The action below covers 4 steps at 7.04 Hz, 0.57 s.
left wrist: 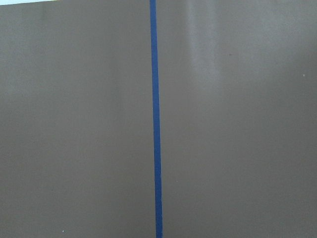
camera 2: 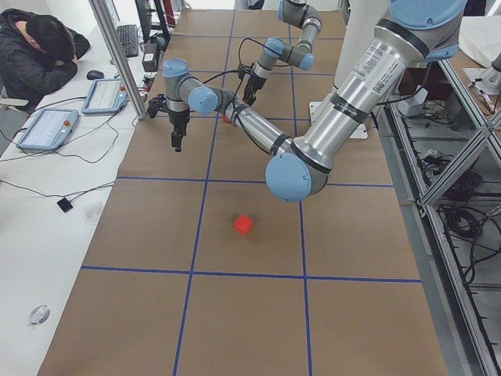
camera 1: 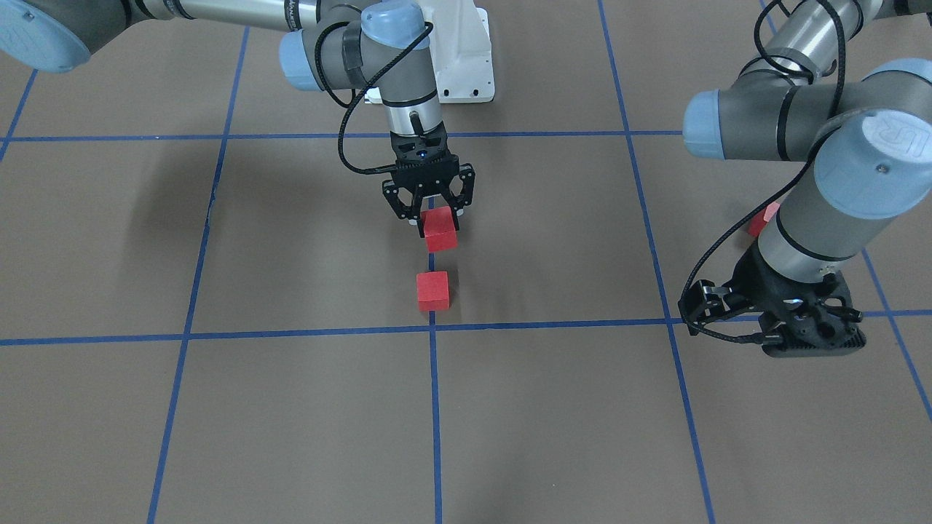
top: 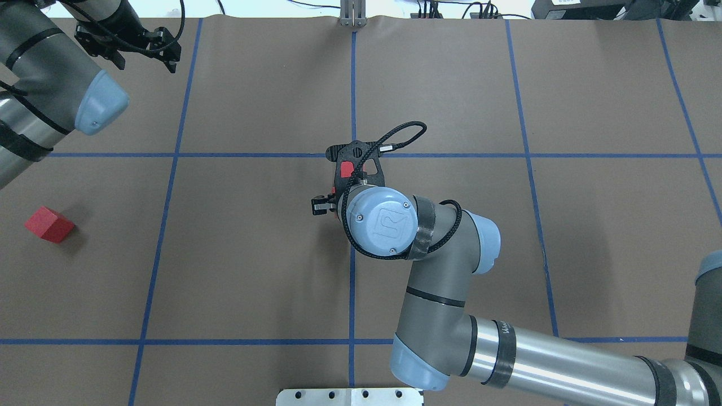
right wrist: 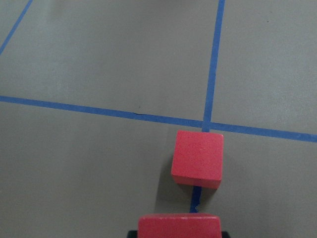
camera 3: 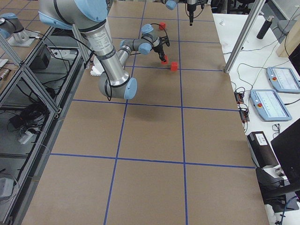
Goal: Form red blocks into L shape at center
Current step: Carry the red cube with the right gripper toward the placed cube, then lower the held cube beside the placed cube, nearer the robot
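My right gripper (camera 1: 439, 220) points down, shut on a red block (camera 1: 440, 229) just on the robot's side of the center (camera 1: 433, 327). A second red block (camera 1: 432, 290) lies on the brown paper right beside that crossing (right wrist: 207, 124). In the right wrist view it (right wrist: 197, 159) sits a short gap beyond the held block (right wrist: 178, 225). The third red block (top: 49, 224) lies far out on my left side, partly hidden behind the left arm in the front view (camera 1: 762, 218). My left gripper (top: 144, 56) hovers open and holds nothing, far from all blocks.
Blue tape lines (left wrist: 156, 124) divide the brown table cover into large squares. The white robot base (camera 1: 466, 58) stands at the robot's edge of the table. Tablets and cables lie along the far side bench (camera 2: 55, 125), where a person (camera 2: 35, 47) sits.
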Motion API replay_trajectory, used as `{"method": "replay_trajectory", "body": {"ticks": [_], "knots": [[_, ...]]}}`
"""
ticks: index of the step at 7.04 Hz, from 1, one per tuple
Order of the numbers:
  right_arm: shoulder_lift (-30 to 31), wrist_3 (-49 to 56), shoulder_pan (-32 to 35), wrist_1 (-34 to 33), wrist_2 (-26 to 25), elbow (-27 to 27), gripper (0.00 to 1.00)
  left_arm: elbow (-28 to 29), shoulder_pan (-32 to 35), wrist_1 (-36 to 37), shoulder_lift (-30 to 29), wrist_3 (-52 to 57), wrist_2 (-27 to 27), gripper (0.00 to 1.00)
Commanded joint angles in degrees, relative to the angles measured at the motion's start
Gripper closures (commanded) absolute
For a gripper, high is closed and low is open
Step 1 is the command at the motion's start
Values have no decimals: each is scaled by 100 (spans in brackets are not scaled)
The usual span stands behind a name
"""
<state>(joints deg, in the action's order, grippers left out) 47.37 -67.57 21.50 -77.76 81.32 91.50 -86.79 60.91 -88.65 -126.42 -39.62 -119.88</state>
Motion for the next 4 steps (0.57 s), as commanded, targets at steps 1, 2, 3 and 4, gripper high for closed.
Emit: {"method": "replay_trajectory", "body": {"ticks": [1,2,3,4], "knots": [[-123,51,82,-301,216,-71,100,4,0,-3,3,-2,0,0],[-167,51,161,-397,365,-106,100,4,0,-3,3,-2,0,0],[-184,42,205,-389,454,-220,100,4,-9,-3,3,-2,0,0],[-263,42,292,-380,655,-325,100,13,-9,-3,3,7,0,0]]}}
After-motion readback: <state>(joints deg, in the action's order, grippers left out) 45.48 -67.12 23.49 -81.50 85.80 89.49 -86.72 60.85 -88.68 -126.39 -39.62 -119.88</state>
